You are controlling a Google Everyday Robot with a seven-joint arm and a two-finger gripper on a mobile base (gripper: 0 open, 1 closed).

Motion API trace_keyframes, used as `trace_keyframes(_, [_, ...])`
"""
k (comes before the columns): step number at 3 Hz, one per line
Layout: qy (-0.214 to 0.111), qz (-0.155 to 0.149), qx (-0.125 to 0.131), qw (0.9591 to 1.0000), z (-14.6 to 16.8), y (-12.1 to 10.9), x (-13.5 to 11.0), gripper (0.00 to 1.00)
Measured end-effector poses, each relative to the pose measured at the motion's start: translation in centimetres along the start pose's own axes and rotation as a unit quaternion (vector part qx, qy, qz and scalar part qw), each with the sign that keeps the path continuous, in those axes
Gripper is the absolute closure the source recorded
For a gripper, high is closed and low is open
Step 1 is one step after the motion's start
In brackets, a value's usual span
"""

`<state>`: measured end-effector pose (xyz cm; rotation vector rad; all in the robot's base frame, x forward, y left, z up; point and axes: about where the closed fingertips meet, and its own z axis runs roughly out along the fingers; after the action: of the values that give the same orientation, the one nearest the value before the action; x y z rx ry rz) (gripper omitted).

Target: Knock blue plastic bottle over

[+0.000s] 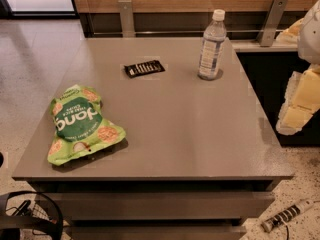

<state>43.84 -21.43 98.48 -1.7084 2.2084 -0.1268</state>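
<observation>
Blue plastic bottle (212,46) upright on table (175,129); gripper (298,109) well right, grip state unclear.

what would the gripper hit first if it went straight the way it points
The gripper hangs right of the table, seemingly pointing down-left. Straight on it would likely meet the table's right edge or the floor beside it, not the bottle; depth is unclear.

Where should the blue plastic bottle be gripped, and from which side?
Probably around the labelled middle of the blue plastic bottle, coming level from the right: it stands upright, slim and round. The gripper is beyond the right edge of the table, nearest that side.
</observation>
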Motion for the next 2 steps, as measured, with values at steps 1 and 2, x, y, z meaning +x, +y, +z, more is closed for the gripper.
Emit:
trace_keyframes(1, [0.000, 0.000, 0.000, 1.0000, 0.00, 0.00, 0.00, 0.00])
trace_keyframes(2, [-0.007, 0.013, 0.012, 0.9998, -0.16, -0.61, 0.19, 0.00])
